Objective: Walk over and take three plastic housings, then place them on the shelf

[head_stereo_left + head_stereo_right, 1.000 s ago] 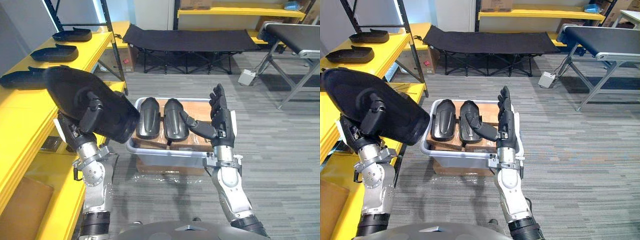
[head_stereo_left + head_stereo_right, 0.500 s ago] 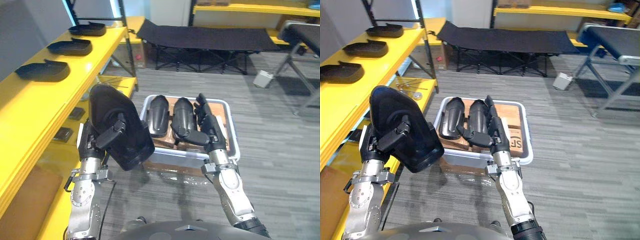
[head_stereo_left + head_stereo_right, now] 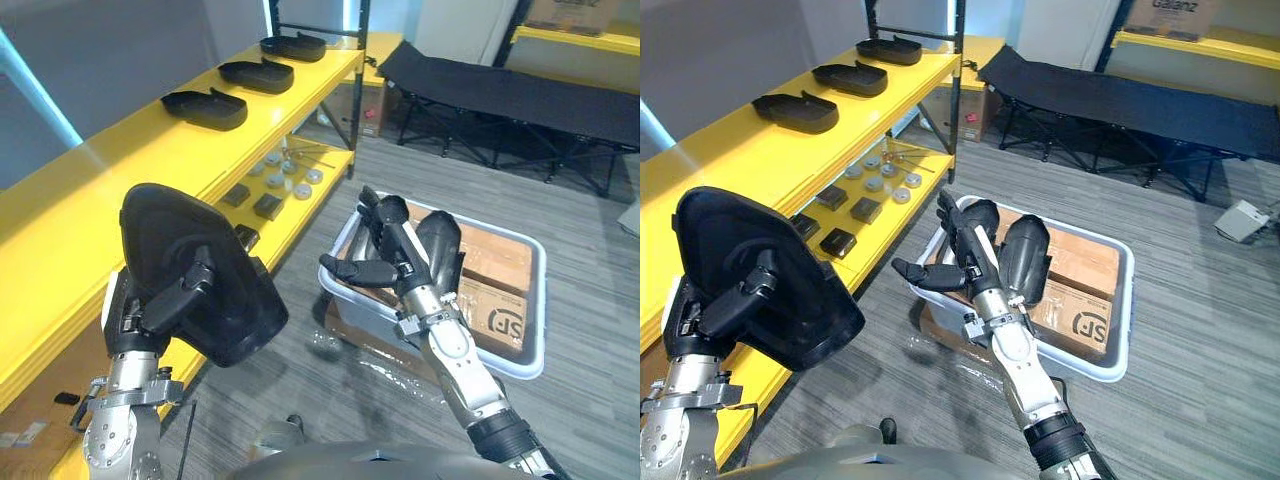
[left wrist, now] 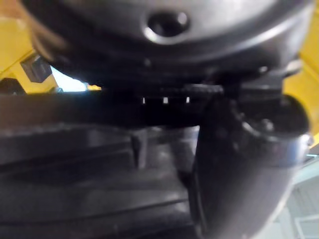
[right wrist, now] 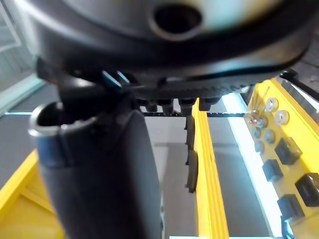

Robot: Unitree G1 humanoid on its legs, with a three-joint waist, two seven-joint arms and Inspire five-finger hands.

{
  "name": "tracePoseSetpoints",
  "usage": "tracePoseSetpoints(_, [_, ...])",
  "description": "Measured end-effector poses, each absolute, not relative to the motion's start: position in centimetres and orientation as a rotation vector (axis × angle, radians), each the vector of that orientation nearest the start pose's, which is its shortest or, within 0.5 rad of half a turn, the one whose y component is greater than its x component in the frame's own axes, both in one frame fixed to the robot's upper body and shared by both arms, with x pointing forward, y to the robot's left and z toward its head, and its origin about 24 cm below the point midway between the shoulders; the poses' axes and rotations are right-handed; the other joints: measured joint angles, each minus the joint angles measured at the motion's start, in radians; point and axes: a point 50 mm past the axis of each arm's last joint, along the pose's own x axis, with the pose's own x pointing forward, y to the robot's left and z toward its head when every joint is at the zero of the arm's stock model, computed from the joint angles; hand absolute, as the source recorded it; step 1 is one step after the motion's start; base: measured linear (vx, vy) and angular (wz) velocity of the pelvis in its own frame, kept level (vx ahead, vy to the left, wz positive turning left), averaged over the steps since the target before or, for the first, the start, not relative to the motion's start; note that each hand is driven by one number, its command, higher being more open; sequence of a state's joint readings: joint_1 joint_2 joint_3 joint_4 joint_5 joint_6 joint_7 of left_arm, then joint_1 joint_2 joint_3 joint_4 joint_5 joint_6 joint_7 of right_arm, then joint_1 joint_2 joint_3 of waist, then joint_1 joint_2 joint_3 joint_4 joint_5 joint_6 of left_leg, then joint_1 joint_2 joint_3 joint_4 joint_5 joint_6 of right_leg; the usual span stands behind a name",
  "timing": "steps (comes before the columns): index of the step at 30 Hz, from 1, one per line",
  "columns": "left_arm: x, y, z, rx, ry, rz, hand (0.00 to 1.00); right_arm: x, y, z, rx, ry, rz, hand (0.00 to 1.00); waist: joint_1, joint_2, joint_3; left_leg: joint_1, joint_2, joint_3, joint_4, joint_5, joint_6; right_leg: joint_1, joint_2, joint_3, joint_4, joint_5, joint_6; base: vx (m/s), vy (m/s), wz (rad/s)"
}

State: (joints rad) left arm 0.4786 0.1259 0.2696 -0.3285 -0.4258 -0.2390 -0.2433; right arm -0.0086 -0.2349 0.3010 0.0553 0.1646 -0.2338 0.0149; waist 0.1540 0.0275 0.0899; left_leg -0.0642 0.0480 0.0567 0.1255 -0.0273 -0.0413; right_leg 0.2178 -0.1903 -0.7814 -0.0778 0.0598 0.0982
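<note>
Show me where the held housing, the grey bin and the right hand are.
held housing (image 3: 238,318), left eye view, its broad dark shell
grey bin (image 3: 515,366), left eye view, its near rim
right hand (image 3: 395,262), left eye view, its palm

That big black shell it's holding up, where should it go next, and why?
Probably swing the left hand with its plastic housing sideways over the bare stretch of the yellow shelf top, then lower it. The hand is curled round the housing, held off the shelf, and three other housings lie in a row farther along.
</note>
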Motion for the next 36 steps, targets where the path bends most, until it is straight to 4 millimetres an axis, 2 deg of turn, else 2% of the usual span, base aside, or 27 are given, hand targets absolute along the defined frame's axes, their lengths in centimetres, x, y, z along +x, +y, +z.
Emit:
tracePoseSetpoints(1, [14.7, 24.0, 6.5, -0.116, -0.205, 0.081, 0.0, 24.3, -12.5, 4.0, -0.06, -0.108, 0.293, 1.0, -0.009, 0.007, 0.011, -0.007, 0.011, 0.043, 0.014, -0.02, 0.037, 0.018, -0.007, -0.042, 0.01, -0.01, 0.001, -0.05, 0.064, 1.06])
tracePoseSetpoints(3, [14.9, 23.3, 6.6, -0.126, -0.214, 0.018, 0.0, 24.0, -13.2, 3.7, -0.098, -0.097, 0.266, 1.0, -0.026, 0.02, 0.02, -0.019, 0.048, 0.146, 0.036, -0.005, 0.036, 0.031, -0.026, -0.092, 0.056, -0.034, 0.014, -0.03, 0.085, 0.96])
tracePoseSetpoints(5, [15.0, 22.9, 6.7, -0.127, -0.218, -0.019, 0.0, 24.0, -13.5, 3.5, -0.131, -0.092, 0.246, 1.0, -0.011, 0.029, 0.035, -0.016, 0.042, 0.146, 0.027, 0.013, 0.02, 0.025, -0.048, -0.091, 0.087, -0.045, 0.019, -0.01, 0.102, 0.31])
tracePoseSetpoints(8, [15.0, 23.0, 6.7, -0.124, -0.219, -0.019, 0.0, 24.0, -13.3, 3.3, -0.122, -0.088, 0.219, 1.0, -0.011, 0.027, 0.038, -0.012, 0.022, 0.16, 0.006, 0.011, 0.031, 0.003, -0.081, -0.075, 0.125, -0.056, 0.018, -0.01, 0.118, -0.04])
tracePoseSetpoints(9, [15.2, 22.9, 6.9, -0.118, -0.226, -0.035, 0.0, 24.0, -13.6, 3.3, -0.064, -0.082, 0.18, 1.0, -0.022, 0.024, 0.04, -0.012, 0.007, 0.157, -0.001, 0.011, 0.036, -0.01, -0.095, -0.06, 0.154, -0.077, 0.017, -0.02, 0.13, 0.13])
tracePoseSetpoints(11, [16.0, 22.6, 7.4, -0.104, -0.247, -0.094, 0.0, 23.5, -14.7, 3.1, 0.0, -0.077, 0.081, 1.0, -0.045, 0.016, 0.046, -0.018, -0.014, 0.119, -0.007, 0.016, 0.047, -0.046, -0.102, 0.044, 0.214, -0.134, -0.001, -0.04, 0.088, 0.56])
tracePoseSetpoints(12, [16.8, 22.0, 7.8, -0.093, -0.267, -0.162, 0.0, 22.8, -15.6, 2.7, 0.012, -0.063, 0.018, 1.0, -0.072, 0.007, 0.051, -0.023, -0.036, 0.064, -0.009, 0.022, 0.055, -0.062, -0.097, 0.134, 0.257, -0.183, -0.017, -0.05, 0.027, 0.93])
tracePoseSetpoints(13, [17.2, 21.7, 8.0, -0.091, -0.276, -0.202, 0.0, 22.4, -16.0, 2.5, 0.01, -0.053, -0.001, 1.0, -0.085, 0.005, 0.053, -0.023, -0.045, 0.04, -0.012, 0.026, 0.059, -0.066, -0.094, 0.177, 0.275, -0.203, -0.028, -0.03, 0.017, 1.26])
tracePoseSetpoints(14, [18.0, 20.9, 8.2, -0.102, -0.29, -0.277, 0.0, 21.7, -16.8, 2.0, 0.0, -0.032, -0.031, 1.0, -0.107, -0.003, 0.052, -0.023, -0.071, 0.001, -0.03, 0.042, 0.065, -0.076, -0.093, 0.269, 0.305, -0.242, -0.055, 0.01, 0.01, 1.17])
tracePoseSetpoints(15, [18.8, 20.2, 8.4, -0.118, -0.305, -0.339, 0.0, 21.4, -17.2, 1.8, -0.012, -0.019, -0.046, 1.0, -0.12, -0.008, 0.053, -0.024, -0.09, -0.029, -0.053, 0.063, 0.064, -0.086, -0.093, 0.331, 0.323, -0.261, -0.051, 0.03, 0.012, 1.08])
tracePoseSetpoints(16, [19.1, 19.8, 8.4, -0.122, -0.307, -0.363, 0.0, 21.3, -17.3, 1.7, -0.015, -0.016, -0.045, 1.0, -0.123, -0.008, 0.053, -0.024, -0.097, -0.038, -0.062, 0.078, 0.064, -0.089, -0.093, 0.347, 0.326, -0.266, -0.047, 0.06, -0.012, 0.78])
tracePoseSetpoints(18, [19.4, 19.0, 8.0, -0.145, -0.293, -0.392, 0.0, 21.5, -16.7, 1.8, -0.031, -0.021, 0.007, 1.0, -0.117, -0.003, 0.058, -0.039, -0.095, -0.042, -0.067, 0.119, 0.042, -0.094, -0.089, 0.347, 0.319, -0.262, -0.016, 0.04, -0.046, 0.3])
tracePoseSetpoints(21, [19.1, 19.0, 7.0, -0.174, -0.247, -0.363, 0.0, 21.7, -15.3, 2.0, -0.064, -0.031, 0.111, 1.0, -0.099, -0.002, 0.059, -0.047, -0.071, -0.021, -0.044, 0.119, 0.037, -0.087, -0.066, 0.349, 0.296, -0.25, 0.005, 0.0, -0.077, -0.08])
tracePoseSetpoints(26, [18.7, 18.9, 6.4, -0.268, -0.237, -0.319, 0.0, 22.1, -15.7, 2.6, -0.117, -0.058, 0.182, 1.0, -0.104, 0.021, 0.074, -0.046, -0.03, 0.003, -0.032, 0.111, 0.019, -0.085, -0.04, 0.349, 0.304, -0.255, 0.01, -0.1, -0.048, -0.04])
tracePoseSetpoints(28, [18.3, 19.0, 6.0, -0.279, -0.22, -0.307, 0.0, 21.7, -16.0, 2.4, -0.127, -0.051, 0.189, 1.0, -0.105, 0.025, 0.077, -0.03, -0.022, 0.022, -0.041, 0.102, 0.015, -0.084, -0.037, 0.353, 0.314, -0.27, 0.002, -0.13, -0.01, -0.09])
tracePoseSetpoints(32, [18.2, 18.8, 6.1, -0.292, -0.229, -0.301, 0.0, 21.7, -16.2, 2.6, -0.101, -0.061, 0.181, 1.0, -0.105, 0.021, 0.078, -0.034, -0.023, 0.057, -0.046, 0.101, 0.024, -0.075, -0.05, 0.325, 0.321, -0.29, 0.014, -0.08, 0.013, 0.23])
tracePoseSetpoints(33, [18.2, 18.8, 6.3, -0.291, -0.238, -0.297, 0.0, 21.8, -16.1, 3.0, -0.09, -0.079, 0.168, 1.0, -0.102, 0.01, 0.079, -0.043, -0.028, 0.072, -0.04, 0.103, 0.029, -0.075, -0.062, 0.314, 0.321, -0.296, 0.021, 0.01, 0.048, 0.42])
tracePoseSetpoints(34, [18.2, 19.0, 6.5, -0.276, -0.246, -0.288, 0.0, 21.9, -16.1, 3.5, -0.074, -0.106, 0.143, 1.0, -0.095, 0.011, 0.072, -0.058, -0.04, 0.078, -0.015, 0.097, 0.049, -0.076, -0.076, 0.309, 0.33, -0.304, 0.028, 0.05, 0.091, 0.37])
tracePoseSetpoints(35, [18.2, 19.2, 6.6, -0.269, -0.251, -0.28, 0.0, 22.0, -15.9, 3.7, -0.063, -0.12, 0.135, 1.0, -0.089, 0.005, 0.072, -0.067, -0.05, 0.081, 0.003, 0.087, 0.057, -0.076, -0.087, 0.309, 0.336, -0.309, 0.033, 0.14, 0.137, 0.23])
tracePoseSetpoints(36, [18.2, 19.7, 6.8, -0.251, -0.261, -0.261, 0.0, 22.1, -15.7, 3.8, -0.043, -0.134, 0.115, 1.0, -0.076, -0.008, 0.071, -0.07, -0.073, 0.084, 0.032, 0.047, 0.061, -0.055, -0.109, 0.307, 0.334, -0.316, 0.044, 0.17, 0.138, 0.14])
